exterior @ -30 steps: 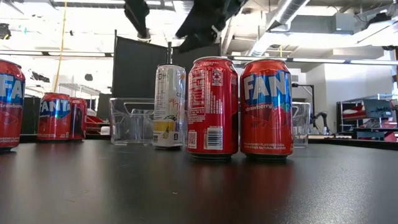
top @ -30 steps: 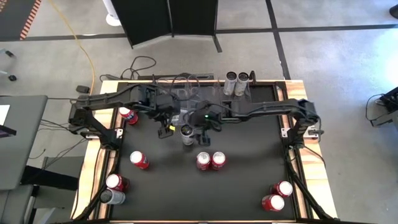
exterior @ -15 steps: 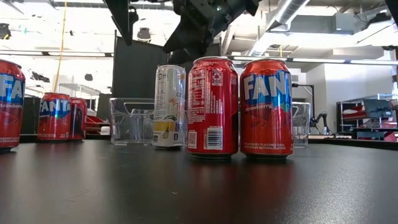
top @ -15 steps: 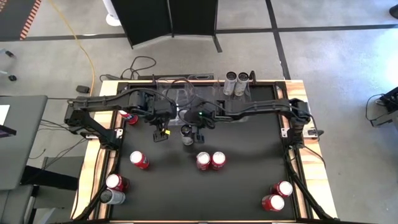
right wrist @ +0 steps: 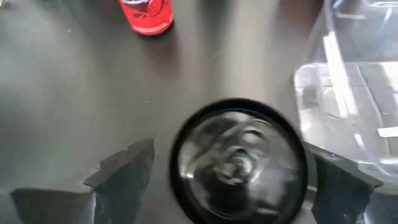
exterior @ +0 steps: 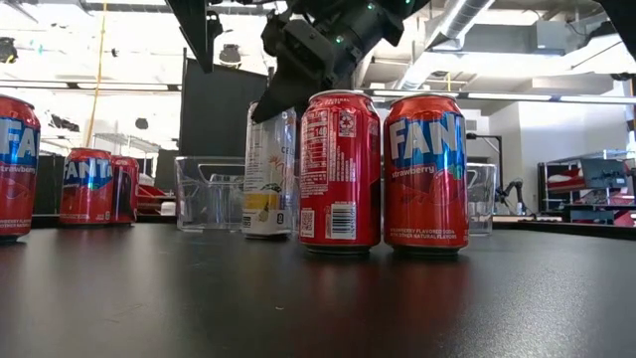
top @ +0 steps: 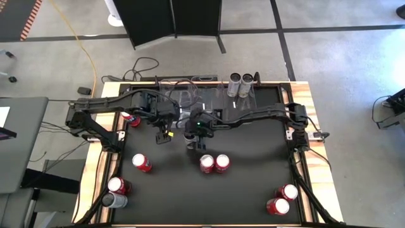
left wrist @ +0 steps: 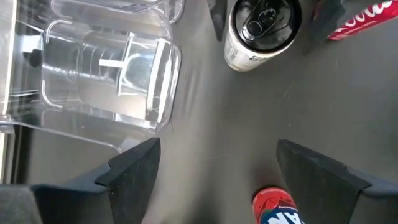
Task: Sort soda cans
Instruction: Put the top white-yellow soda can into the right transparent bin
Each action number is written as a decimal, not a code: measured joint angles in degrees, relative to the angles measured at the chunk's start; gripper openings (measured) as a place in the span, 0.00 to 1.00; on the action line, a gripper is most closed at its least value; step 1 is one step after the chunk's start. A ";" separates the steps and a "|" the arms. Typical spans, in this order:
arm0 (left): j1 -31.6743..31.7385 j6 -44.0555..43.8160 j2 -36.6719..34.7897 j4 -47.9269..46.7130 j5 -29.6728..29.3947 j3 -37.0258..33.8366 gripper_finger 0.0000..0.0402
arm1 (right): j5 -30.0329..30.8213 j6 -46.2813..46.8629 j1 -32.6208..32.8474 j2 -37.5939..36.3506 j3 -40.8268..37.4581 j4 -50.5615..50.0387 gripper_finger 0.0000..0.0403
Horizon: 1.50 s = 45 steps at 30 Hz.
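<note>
We start at the left edge of the table (top: 190,193), where a red can (top: 131,118) stands close beside the left arm, apart from its fingers. Farther toward the near edge a second red can (top: 142,163) stands alone, and a red can (top: 118,185) and a silver-grey can (top: 114,201) sit together at the near left corner.

The left gripper (top: 164,135) hangs above bare table, released, its fingers spread with nothing between them. In its wrist view a clear plastic bin (left wrist: 106,78) lies ahead of it to one side, and a white slim can (left wrist: 261,28) stands ahead to the other side.

Just right of the left gripper, the right gripper (top: 197,140) is positioned directly over that white slim can. In the right wrist view the can's top (right wrist: 239,158) sits between the spread fingers (right wrist: 124,174); we see no contact, so the tool is released and not grasping. In the low view the gripper (exterior: 298,70) covers the can's top.

Nearer us than this tool, two red cans (top: 214,163) stand touching. Beyond it, two silver cans (top: 240,84) stand in a bin at the far edge. Two more red cans (top: 283,198) occupy the near right corner.
</note>
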 joint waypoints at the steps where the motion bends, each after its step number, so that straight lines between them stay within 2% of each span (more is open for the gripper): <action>1: 0.00 -0.03 0.00 -0.02 -0.06 0.00 0.78 | 0.00 0.35 -0.24 -0.11 0.00 0.00 0.93; 12: 0.45 -0.13 0.00 -0.05 -4.26 0.00 0.78 | 0.10 3.97 -2.47 -1.06 0.03 -4.60 0.60; 17: 1.58 -0.31 0.02 -0.07 -4.52 0.00 0.78 | 1.34 4.17 -2.56 -4.80 -0.17 -7.29 0.59; 24: 3.48 0.27 0.02 -0.03 -4.87 0.00 0.78 | 4.50 6.23 -3.32 -16.78 -0.07 -15.01 0.59; 32: 6.28 1.90 0.05 6.67 -7.14 0.00 0.78 | 18.96 9.10 -10.16 -26.48 0.02 -29.42 0.59; 36: 6.93 2.30 0.04 8.57 -7.10 0.02 0.78 | 22.07 9.48 -14.49 -28.82 -0.21 -33.33 0.59; 39: 7.15 2.26 0.04 8.76 -7.08 0.01 0.78 | 21.88 8.64 -17.83 -31.55 -5.96 -29.41 0.59; 45: 7.15 -1.00 0.05 8.81 -7.10 0.02 0.78 | 20.79 13.61 -22.56 -39.45 -26.79 -15.21 0.59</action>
